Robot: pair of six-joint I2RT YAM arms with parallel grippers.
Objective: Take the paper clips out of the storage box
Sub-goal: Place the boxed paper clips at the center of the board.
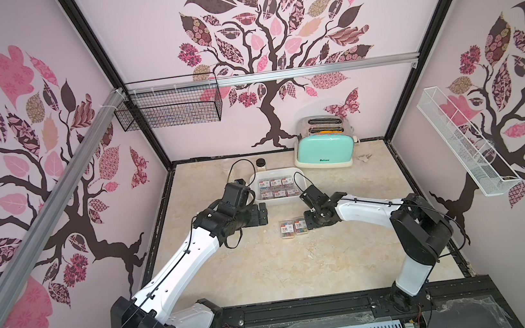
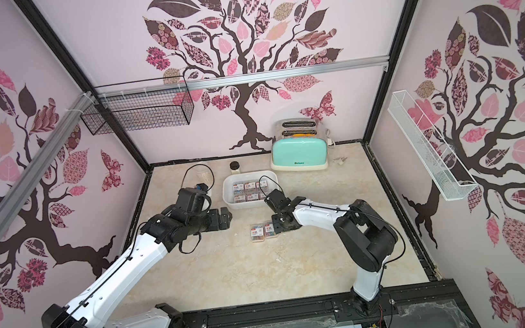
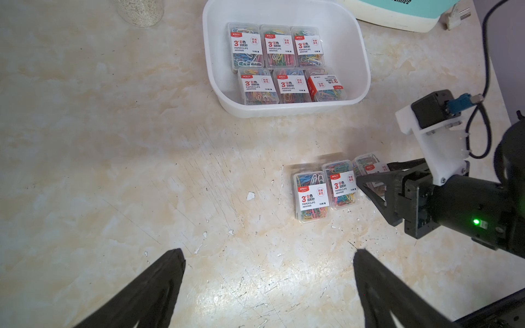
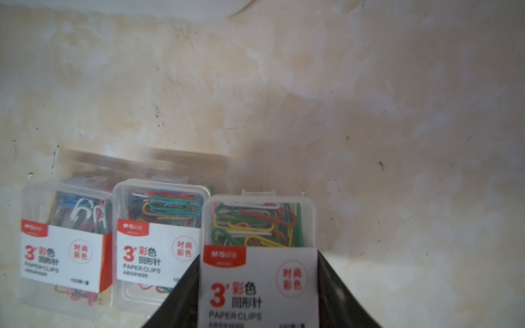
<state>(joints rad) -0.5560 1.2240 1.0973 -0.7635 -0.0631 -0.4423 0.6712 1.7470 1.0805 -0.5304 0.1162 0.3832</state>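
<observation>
The storage box (image 1: 275, 174) (image 2: 249, 177) (image 3: 284, 111), a white tub, stands at the back middle of the table. It holds several paper clips cases (image 3: 284, 61) in two rows. Two more cases (image 3: 312, 200) (image 4: 65, 241) lie side by side on the table in front of the box (image 1: 287, 229). My right gripper (image 4: 259, 254) (image 1: 308, 223) is shut on a third case (image 4: 260, 224) right beside them, low over the table. My left gripper (image 3: 269, 251) (image 1: 261, 213) stands open over bare table, left of the cases, holding nothing.
A mint-green toaster (image 1: 323, 152) stands at the back right, with a plug (image 1: 364, 158) beside it. A dark-lidded jar (image 1: 261, 164) and a clear jar (image 3: 140, 11) stand behind the box. A black wire basket (image 1: 169, 109) and a white mesh basket (image 1: 464, 142) hang on the walls.
</observation>
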